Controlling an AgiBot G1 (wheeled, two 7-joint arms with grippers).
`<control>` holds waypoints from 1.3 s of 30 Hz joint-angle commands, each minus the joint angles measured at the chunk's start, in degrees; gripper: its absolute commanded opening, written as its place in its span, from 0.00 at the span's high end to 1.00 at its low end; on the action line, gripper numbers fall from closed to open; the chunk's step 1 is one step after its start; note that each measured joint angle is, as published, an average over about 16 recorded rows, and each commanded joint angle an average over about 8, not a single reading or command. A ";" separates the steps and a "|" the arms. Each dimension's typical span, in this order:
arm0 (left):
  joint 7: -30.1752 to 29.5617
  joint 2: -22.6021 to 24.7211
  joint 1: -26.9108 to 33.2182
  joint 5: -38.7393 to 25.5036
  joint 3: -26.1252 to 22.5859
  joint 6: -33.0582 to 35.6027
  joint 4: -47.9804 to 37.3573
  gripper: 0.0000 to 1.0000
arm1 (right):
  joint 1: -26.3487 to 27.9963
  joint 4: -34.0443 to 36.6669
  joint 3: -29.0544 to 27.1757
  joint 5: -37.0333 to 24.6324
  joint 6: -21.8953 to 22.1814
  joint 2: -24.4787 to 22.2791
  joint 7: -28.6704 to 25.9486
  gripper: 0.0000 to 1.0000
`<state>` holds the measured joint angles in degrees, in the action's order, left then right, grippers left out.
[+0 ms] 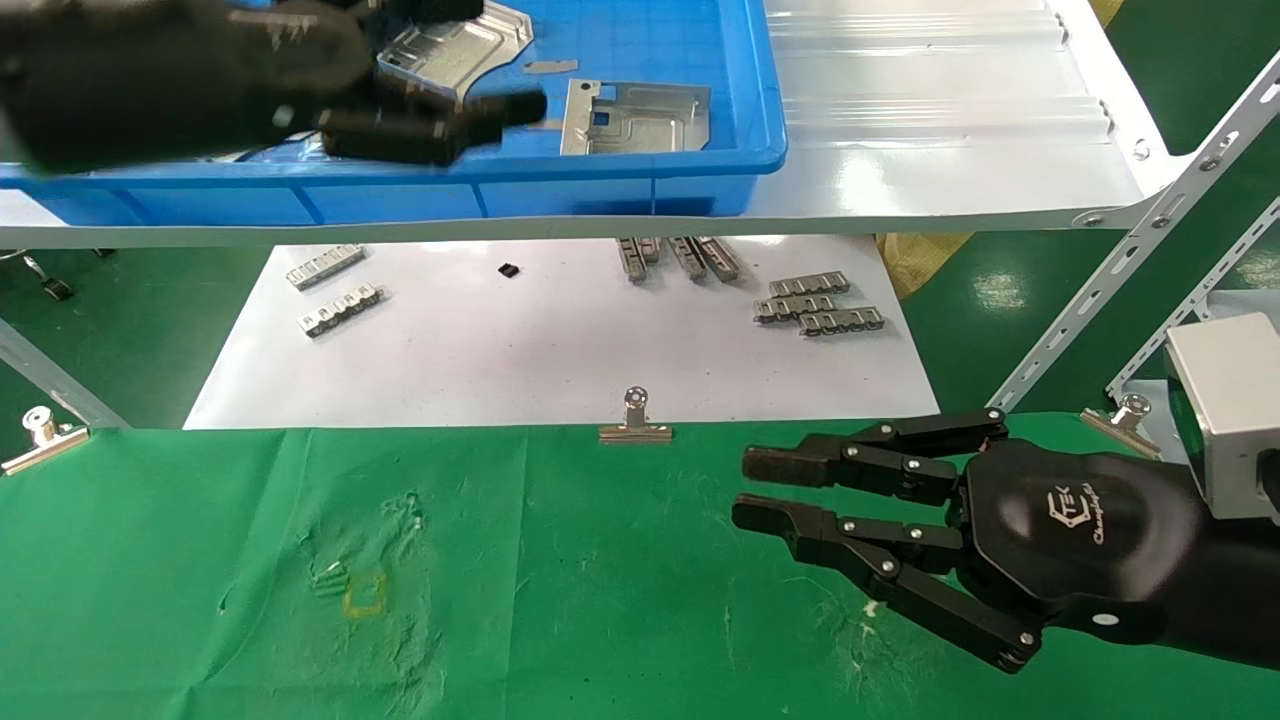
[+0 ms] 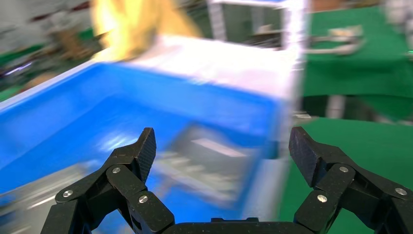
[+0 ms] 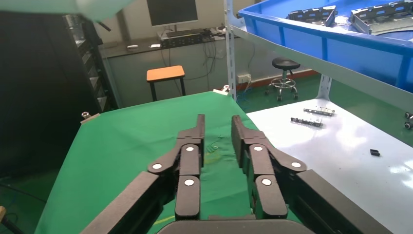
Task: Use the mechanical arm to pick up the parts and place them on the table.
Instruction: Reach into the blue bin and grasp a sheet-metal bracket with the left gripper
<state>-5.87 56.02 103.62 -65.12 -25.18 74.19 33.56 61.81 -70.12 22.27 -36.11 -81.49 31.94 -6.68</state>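
Observation:
My left gripper (image 1: 478, 58) is over the blue bin (image 1: 640, 185) on the white shelf, blurred by motion. In the left wrist view it (image 2: 224, 146) is wide open and empty, with a silvery stamped part (image 2: 209, 163) beyond the fingers. Two parts show in the bin: one (image 1: 450, 50) under the left fingers, one (image 1: 636, 118) farther right. The green-cloth table (image 1: 560, 600) has no part on it. My right gripper (image 1: 752, 490) hovers well above the table's right side, fingers (image 3: 243, 139) a narrow gap apart, empty.
A white sheet (image 1: 560, 350) below the shelf holds small ridged metal strips (image 1: 815, 302) and a small black piece (image 1: 508, 269). Binder clips (image 1: 635, 420) pin the cloth's far edge. White shelf struts (image 1: 1130, 260) slant down at the right.

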 commanded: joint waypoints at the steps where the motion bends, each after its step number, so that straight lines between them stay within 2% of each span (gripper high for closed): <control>1: 1.62 3.03 4.11 -3.32 -1.24 -3.16 -7.30 0.19 | 0.00 0.00 0.00 0.00 0.00 0.00 0.00 0.00; 6: 3.91 8.03 8.93 -7.41 -2.38 -15.76 -18.80 0.81 | 0.00 0.00 0.00 0.00 0.00 0.00 0.00 0.00; 8: 4.34 9.42 10.10 -8.52 -2.83 -19.48 -22.04 1.00 | 0.00 0.00 0.00 0.00 0.00 0.00 0.00 0.00; 15: 4.91 12.08 12.81 -11.39 -4.46 -25.33 -28.81 1.00 | 0.00 0.00 0.00 0.00 0.00 0.00 0.00 0.00; 39: 6.77 12.90 13.61 -12.24 -5.06 -24.38 -32.55 1.00 | 0.00 0.00 0.00 0.00 0.00 0.00 0.00 0.00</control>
<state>0.78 68.87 117.25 -77.38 -30.26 49.99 0.98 61.81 -70.12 22.27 -36.11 -81.49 31.94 -6.68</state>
